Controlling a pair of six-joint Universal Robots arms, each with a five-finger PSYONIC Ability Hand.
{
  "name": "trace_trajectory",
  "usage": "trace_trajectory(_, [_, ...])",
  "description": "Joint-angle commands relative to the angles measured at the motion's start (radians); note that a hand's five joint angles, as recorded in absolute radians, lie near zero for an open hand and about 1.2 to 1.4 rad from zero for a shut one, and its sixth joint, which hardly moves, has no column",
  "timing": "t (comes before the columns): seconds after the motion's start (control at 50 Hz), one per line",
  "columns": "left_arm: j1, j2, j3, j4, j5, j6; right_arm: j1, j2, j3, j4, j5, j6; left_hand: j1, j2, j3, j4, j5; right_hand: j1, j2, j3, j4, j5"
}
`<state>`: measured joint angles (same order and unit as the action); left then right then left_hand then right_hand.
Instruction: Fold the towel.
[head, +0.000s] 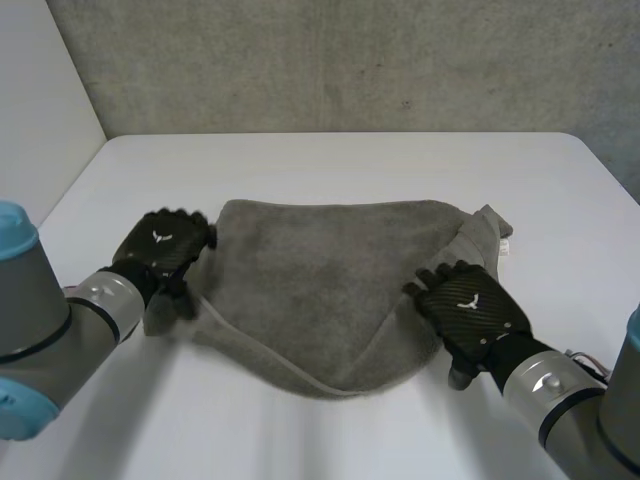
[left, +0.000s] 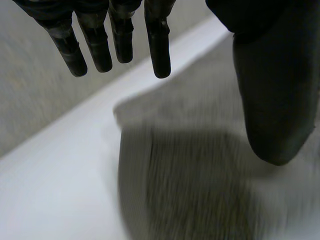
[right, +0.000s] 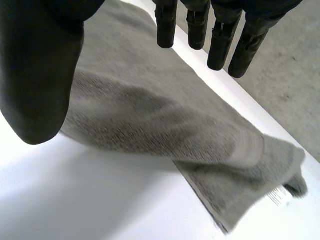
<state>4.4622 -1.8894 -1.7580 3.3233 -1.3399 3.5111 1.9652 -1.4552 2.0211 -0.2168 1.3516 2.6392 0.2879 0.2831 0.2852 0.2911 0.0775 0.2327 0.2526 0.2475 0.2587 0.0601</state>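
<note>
With the rumpled grey terry towel (head: 330, 290) mid-frame on the white tabletop (head: 330, 160) and the left hand (head: 165, 245) and right hand (head: 470, 310) slack-fingered and empty at its side edges, a grab could snag one layer and skew the fold.

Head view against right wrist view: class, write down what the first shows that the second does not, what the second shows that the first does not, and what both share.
Head view adds: the left hand at the towel's left edge, the left arm, the right arm, and the towel's whole outline on the white table. Right wrist view adds: the right hand's palm side, fingers straight and apart from the thumb, holding nothing, over the towel's right end. Both share: the towel, the table, the right hand and the wall.
</note>
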Motion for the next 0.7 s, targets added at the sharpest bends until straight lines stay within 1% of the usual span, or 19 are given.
trace_trajectory(0.02, [0.058, -0.062, 0.066, -0.229, -0.008, 0.181, -0.111, 0.012, -0.03, 0.025, -0.022, 0.002, -0.042, -0.037, -0.039, -0.045, -0.006, -0.058, -0.078, -0.073, -0.084, -0.06])
trace_trajectory(0.06, [0.06, -0.059, 0.064, -0.244, -0.007, 0.184, -0.153, 0.022, -0.051, 0.043, -0.022, 0.007, -0.042, -0.037, -0.039, -0.045, -0.006, -0.058, -0.078, -0.073, -0.084, -0.06])
trace_trajectory(0.14, [0.074, -0.053, 0.057, -0.245, -0.008, 0.184, -0.174, 0.035, -0.058, 0.046, -0.026, 0.008, -0.042, -0.037, -0.039, -0.045, -0.006, -0.058, -0.078, -0.073, -0.084, -0.06])
trace_trajectory(0.2, [0.078, -0.053, 0.055, -0.243, -0.008, 0.184, -0.222, 0.065, -0.062, 0.036, -0.051, 0.005, -0.042, -0.037, -0.039, -0.045, -0.006, -0.058, -0.078, -0.073, -0.084, -0.06])
trace_trajectory(0.22, [0.08, -0.059, 0.055, -0.231, -0.01, 0.181, -0.223, 0.065, -0.062, 0.036, -0.051, 0.005, -0.036, -0.031, -0.034, -0.04, 0.0, -0.058, -0.078, -0.073, -0.084, -0.06])
trace_trajectory(0.26, [0.08, -0.063, 0.052, -0.209, -0.01, 0.177, -0.261, 0.114, -0.076, 0.037, -0.103, 0.001, -0.03, -0.026, -0.028, -0.034, 0.006, -0.019, -0.039, -0.034, -0.045, -0.021])
trace_trajectory(0.3, [0.078, -0.077, 0.042, -0.157, -0.012, 0.161, -0.27, 0.13, -0.081, 0.037, -0.111, -0.001, -0.013, -0.008, -0.01, -0.016, 0.023, 0.008, -0.012, -0.007, -0.018, 0.006])
trace_trajectory(0.32, [0.078, -0.077, 0.041, -0.157, -0.012, 0.161, -0.27, 0.13, -0.081, 0.037, -0.111, -0.001, -0.013, -0.008, -0.01, -0.016, 0.023, 0.008, -0.012, -0.007, -0.018, 0.006])
trace_trajectory(0.34, [0.08, -0.086, 0.032, -0.131, -0.012, 0.148, -0.279, 0.145, -0.082, 0.033, -0.111, -0.001, 0.034, 0.039, 0.037, 0.031, 0.07, 0.017, -0.003, 0.002, -0.009, 0.015])
trace_trajectory(0.36, [0.08, -0.086, 0.032, -0.131, -0.012, 0.147, -0.29, 0.162, -0.093, 0.022, -0.108, -0.001, 0.034, 0.039, 0.037, 0.031, 0.07, 0.057, 0.037, 0.043, 0.031, 0.055])
trace_trajectory(0.38, [0.08, -0.094, 0.031, -0.105, -0.013, 0.128, -0.29, 0.162, -0.093, 0.022, -0.108, -0.001, 0.133, 0.138, 0.136, 0.13, 0.169, 0.058, 0.038, 0.043, 0.032, 0.056])
trace_trajectory(0.4, [0.08, -0.094, 0.031, -0.105, -0.013, 0.128, -0.301, 0.176, -0.103, 0.013, -0.108, 0.005, 0.134, 0.139, 0.137, 0.131, 0.17, 0.09, 0.07, 0.075, 0.064, 0.088])
trace_trajectory(0.42, [0.08, -0.103, 0.029, -0.091, -0.015, 0.108, -0.301, 0.176, -0.104, 0.013, -0.108, 0.005, 0.21, 0.214, 0.212, 0.206, 0.245, 0.09, 0.07, 0.075, 0.064, 0.088])
trace_trajectory(0.48, [0.08, -0.112, 0.031, -0.085, -0.022, 0.081, -0.325, 0.199, -0.116, 0.008, -0.108, 0.005, 0.269, 0.274, 0.272, 0.266, 0.305, 0.198, 0.178, 0.183, 0.172, 0.196])
trace_trajectory(0.52, [0.08, -0.119, 0.028, -0.084, -0.039, 0.049, -0.332, 0.216, -0.12, 0.004, -0.111, 0.008, 0.368, 0.373, 0.371, 0.365, 0.404, 0.251, 0.231, 0.236, 0.225, 0.249])
trace_trajectory(0.66, [0.08, -0.12, 0.015, -0.077, -0.044, 0.029, -0.332, 0.249, -0.143, -0.036, -0.106, 0.015, 0.416, 0.421, 0.419, 0.413, 0.452, 0.333, 0.314, 0.319, 0.307, 0.332])
trace_trajectory(0.7, [0.08, -0.12, 0.008, -0.058, -0.045, 0.029, -0.332, 0.26, -0.154, -0.036, -0.106, 0.015, 0.463, 0.467, 0.465, 0.459, 0.498, 0.345, 0.326, 0.331, 0.319, 0.344])
